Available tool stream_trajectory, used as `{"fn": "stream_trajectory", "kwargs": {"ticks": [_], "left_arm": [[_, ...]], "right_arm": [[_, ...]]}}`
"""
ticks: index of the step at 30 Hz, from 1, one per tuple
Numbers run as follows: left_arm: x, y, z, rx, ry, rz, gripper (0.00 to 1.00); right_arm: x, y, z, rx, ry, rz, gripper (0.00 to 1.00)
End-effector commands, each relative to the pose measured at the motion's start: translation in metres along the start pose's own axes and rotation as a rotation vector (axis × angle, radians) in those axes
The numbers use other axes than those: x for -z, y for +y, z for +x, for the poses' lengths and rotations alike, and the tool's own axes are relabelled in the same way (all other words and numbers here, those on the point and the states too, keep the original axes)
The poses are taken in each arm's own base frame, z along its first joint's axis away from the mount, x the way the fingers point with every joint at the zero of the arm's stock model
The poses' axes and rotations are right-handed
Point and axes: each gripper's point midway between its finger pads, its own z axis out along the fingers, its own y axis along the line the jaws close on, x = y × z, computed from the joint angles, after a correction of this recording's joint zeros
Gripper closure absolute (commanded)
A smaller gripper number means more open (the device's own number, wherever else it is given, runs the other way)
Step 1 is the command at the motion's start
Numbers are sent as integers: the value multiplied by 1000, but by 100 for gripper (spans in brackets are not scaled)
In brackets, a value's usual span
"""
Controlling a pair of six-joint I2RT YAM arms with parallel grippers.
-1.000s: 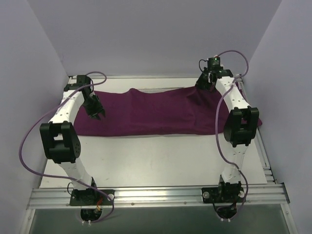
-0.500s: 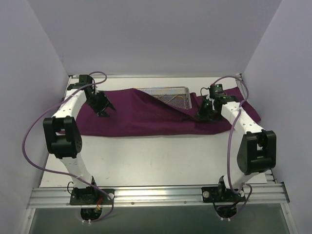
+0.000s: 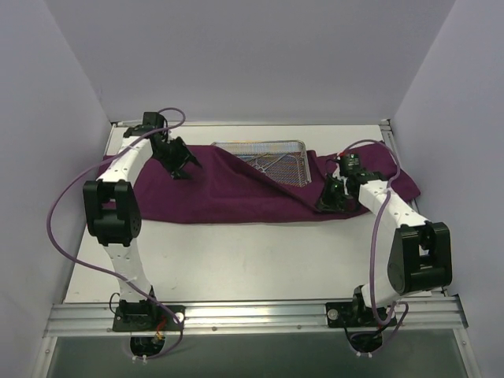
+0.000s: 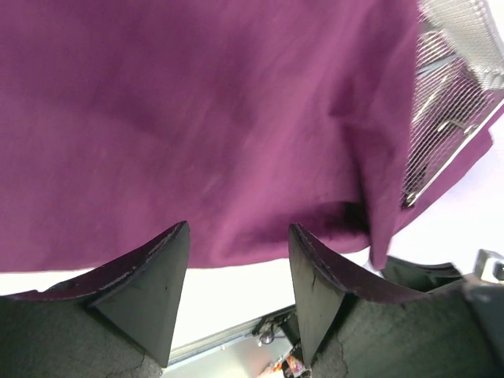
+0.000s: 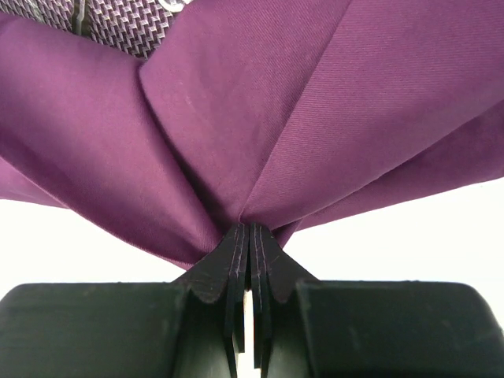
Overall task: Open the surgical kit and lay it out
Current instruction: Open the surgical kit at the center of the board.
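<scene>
**Cloth pinched at right, tray partly bare**

Top view: the purple cloth wrap (image 3: 228, 193) lies across the far part of the white surface (image 3: 252, 260). The left gripper (image 3: 183, 167) hangs over the cloth's left part, with the wire-mesh tray (image 3: 260, 144) off to its right. The right gripper (image 3: 327, 203) sits at the cloth's near edge, the tray beyond it.

Left wrist: the left gripper (image 4: 238, 236) stands spread and holds nothing. Cloth (image 4: 197, 118) fills the view ahead, with the tray (image 4: 453, 94) far right.

Right wrist: the right gripper (image 5: 249, 230) is pressed together, pinching a gathered fold of cloth (image 5: 276, 118). Tray mesh (image 5: 118, 31) shows beyond, upper left.
</scene>
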Motion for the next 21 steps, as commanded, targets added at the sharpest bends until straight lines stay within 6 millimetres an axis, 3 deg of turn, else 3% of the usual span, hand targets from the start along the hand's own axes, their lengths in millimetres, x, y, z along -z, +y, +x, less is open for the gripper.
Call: {"fn": "stream_trajectory", "kwargs": {"ticks": [1, 5, 12, 13, 15, 19, 21], "left_arm": [[2, -17, -17, -16, -39, 23, 38], [-2, -26, -35, -30, -86, 11, 36], [-35, -33, -56, -22, -91, -26, 35], [-32, -41, -62, -29, -109, -18, 35], [-46, -34, -66, -8, -98, -51, 35], [-50, -47, -85, -5, -141, -40, 35], [-59, -41, -88, 19, -136, -68, 35]], "right_arm": [[4, -7, 23, 24, 57, 2, 100], [2, -9, 31, 42, 85, -8, 100], [4, -11, 37, 55, 96, -13, 100], [3, -12, 39, 59, 99, -11, 100], [2, -13, 39, 59, 102, -8, 100], [0, -11, 35, 58, 96, -16, 100], [0, -8, 35, 53, 97, -28, 100]]}}
